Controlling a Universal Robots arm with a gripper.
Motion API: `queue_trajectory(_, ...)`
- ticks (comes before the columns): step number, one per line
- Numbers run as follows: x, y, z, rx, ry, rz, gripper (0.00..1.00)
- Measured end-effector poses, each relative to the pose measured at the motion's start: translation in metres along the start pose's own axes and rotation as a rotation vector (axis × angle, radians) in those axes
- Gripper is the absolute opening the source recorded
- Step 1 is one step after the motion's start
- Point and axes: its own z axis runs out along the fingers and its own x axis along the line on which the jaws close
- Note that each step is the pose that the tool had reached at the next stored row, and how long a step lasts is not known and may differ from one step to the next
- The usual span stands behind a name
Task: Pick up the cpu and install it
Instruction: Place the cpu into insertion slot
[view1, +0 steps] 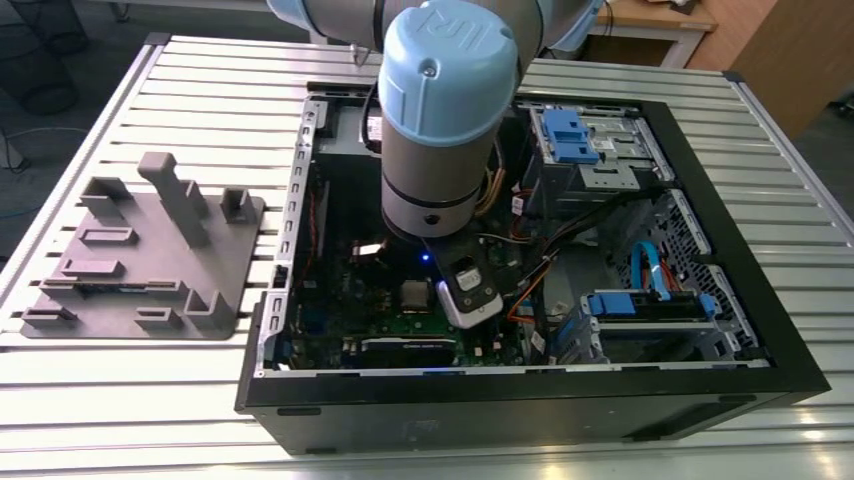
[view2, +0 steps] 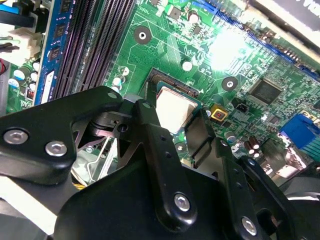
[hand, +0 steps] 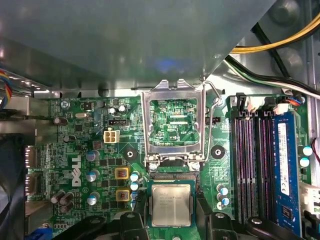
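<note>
The cpu (hand: 171, 204), a flat square chip with a silvery top, sits between my gripper's black fingers (hand: 134, 222) low over the motherboard socket. A strip of socket contacts (hand: 172, 176) shows just beyond its edge. In the second wrist view the cpu (view2: 173, 107) is flanked closely by both fingers (view2: 150, 132), and my gripper (view2: 176, 131) looks shut on it. The socket's metal load plate (hand: 172, 122) stands flipped open. In the exterior view my arm (view1: 441, 110) reaches straight down into the open computer case (view1: 534, 395).
Memory slots (hand: 247, 160) and a blue memory stick (hand: 283, 165) run beside the socket. Yellow and black cables (hand: 280, 42) cross nearby. Blue drive cages (view1: 574, 135) fill the case at the exterior view's right. A grey fixture block (view1: 147, 260) lies on the slatted table, left.
</note>
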Motion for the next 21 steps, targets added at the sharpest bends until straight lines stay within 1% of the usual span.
queue_trajectory(4, 0.0, -0.0001, 0.0001, 0.0001, 0.0, 0.0, 0.47)
queue_trajectory(9, -0.0038, -0.001, 0.0015, 0.0002, 0.0002, 0.0, 0.47)
queue_trajectory(16, -0.0039, -0.0024, 0.0031, -0.0002, 0.0002, -0.001, 0.47)
queue_trajectory(18, -0.004, -0.0024, 0.0034, -0.0019, 0.0009, -0.012, 0.47)
queue_trajectory(21, -0.0041, -0.0024, 0.0039, -0.0073, 0.003, -0.046, 0.47)
